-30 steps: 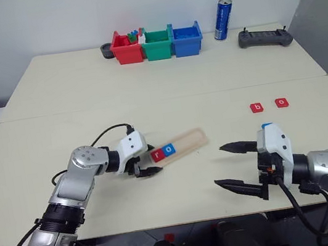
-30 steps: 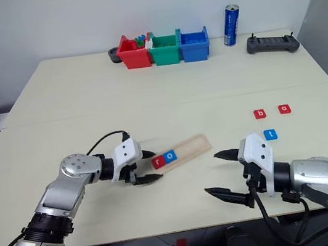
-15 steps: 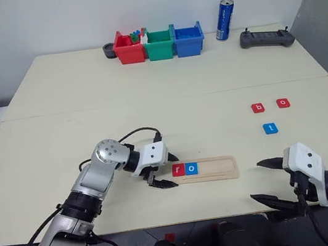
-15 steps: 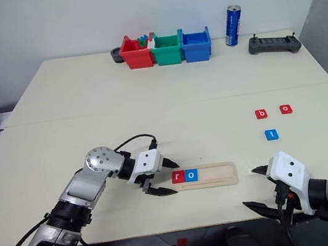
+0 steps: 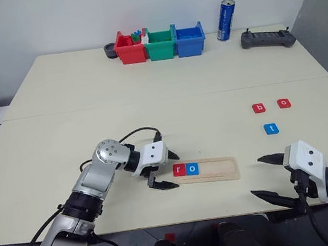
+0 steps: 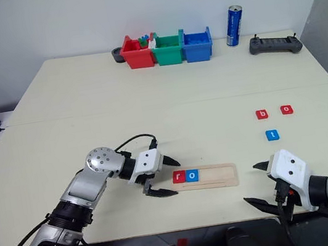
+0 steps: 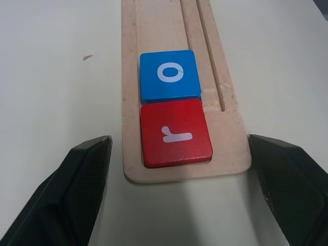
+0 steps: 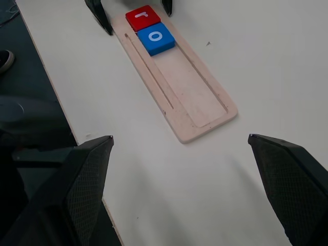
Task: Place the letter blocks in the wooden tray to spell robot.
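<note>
My left gripper (image 5: 163, 170) lies low near the table's (image 5: 149, 109) front edge, jaws wide and empty, straddling the left end of the wooden tray (image 5: 216, 169); my right gripper (image 5: 271, 175) hovers wide open and empty at the front right. I count five letter blocks: a red r (image 5: 179, 170) and blue o (image 5: 192, 169) in the tray, and red b (image 5: 258, 108), red o (image 5: 283, 103) and blue t (image 5: 270, 128) loose toward the right edge. Three bins (image 5: 160, 43), a can (image 5: 223, 20) and a controller (image 5: 266, 37) line the far edge.
</note>
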Available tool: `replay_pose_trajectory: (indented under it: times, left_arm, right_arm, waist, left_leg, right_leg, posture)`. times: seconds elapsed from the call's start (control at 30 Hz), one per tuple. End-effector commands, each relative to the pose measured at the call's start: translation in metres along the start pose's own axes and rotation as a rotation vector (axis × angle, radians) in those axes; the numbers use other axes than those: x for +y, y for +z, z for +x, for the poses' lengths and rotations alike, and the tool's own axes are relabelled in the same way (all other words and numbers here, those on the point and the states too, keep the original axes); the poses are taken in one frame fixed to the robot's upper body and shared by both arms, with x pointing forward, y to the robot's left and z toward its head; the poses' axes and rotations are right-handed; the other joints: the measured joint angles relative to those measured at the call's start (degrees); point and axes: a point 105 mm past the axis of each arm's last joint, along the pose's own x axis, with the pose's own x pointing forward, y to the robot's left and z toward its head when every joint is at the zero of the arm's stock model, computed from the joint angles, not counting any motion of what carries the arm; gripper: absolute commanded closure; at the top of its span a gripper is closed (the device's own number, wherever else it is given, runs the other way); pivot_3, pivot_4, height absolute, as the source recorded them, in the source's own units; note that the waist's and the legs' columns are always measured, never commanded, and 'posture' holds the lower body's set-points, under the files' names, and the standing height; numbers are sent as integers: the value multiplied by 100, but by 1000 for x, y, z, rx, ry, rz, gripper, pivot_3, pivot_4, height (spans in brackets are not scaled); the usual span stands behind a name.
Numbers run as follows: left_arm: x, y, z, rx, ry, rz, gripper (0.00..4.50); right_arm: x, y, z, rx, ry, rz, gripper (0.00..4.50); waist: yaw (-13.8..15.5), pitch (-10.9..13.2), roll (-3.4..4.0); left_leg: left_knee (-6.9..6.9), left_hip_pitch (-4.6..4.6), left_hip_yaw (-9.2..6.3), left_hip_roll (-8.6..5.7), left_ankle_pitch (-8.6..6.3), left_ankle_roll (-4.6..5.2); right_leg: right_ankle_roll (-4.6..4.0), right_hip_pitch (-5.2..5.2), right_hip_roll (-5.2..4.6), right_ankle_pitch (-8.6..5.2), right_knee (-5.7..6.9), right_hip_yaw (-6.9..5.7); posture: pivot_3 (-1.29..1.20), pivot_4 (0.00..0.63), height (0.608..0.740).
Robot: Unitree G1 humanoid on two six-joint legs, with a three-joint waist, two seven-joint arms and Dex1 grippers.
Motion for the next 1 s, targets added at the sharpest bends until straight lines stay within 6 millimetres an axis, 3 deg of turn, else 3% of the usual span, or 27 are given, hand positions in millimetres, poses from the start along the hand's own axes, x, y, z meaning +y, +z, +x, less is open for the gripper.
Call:
replay_pose_trajectory:
  times: [0.03,0.43,0.53,0.77,1.0]
  left_arm:
    - [-2,-1,-4,-21,9,18,32]
    - [2,16,-43,-144,183,-58,32]
    - [-1,17,-55,-174,246,-99,32]
    - [-20,18,-76,-213,295,-115,32]
    - [-32,24,-78,-274,287,-91,32]
  right_arm:
    - [-4,9,-2,-36,-6,-27,0]
    - [-42,17,-10,-121,-168,-24,0]
    - [-65,22,-9,-191,-302,21,0]
    - [-130,5,12,-158,-693,183,0]
    - [-172,-6,38,-156,-831,335,0]
  waist:
    - [-1,0,0]
    - [-13,1,-1]
    - [-20,1,-1]
    - [-46,1,0]
    - [-59,4,4]
  left_leg:
    - [0,0,0,0,0,0]
    - [-2,0,-1,4,0,0]
    - [0,0,0,5,0,0]
    - [-3,0,2,7,1,-1]
    - [-5,-4,3,6,0,-1]
  right_leg:
    - [-3,0,0,2,0,0]
    - [-7,-2,1,4,2,-1]
    - [-7,-2,1,4,3,-1]
    - [-20,-8,1,11,5,1]
    - [-24,-12,-1,13,3,-1]
  posture:
    - [0,150,740]
    - [0,150,740]
    - [0,150,740]
    - [0,150,740]
    - [0,150,740]
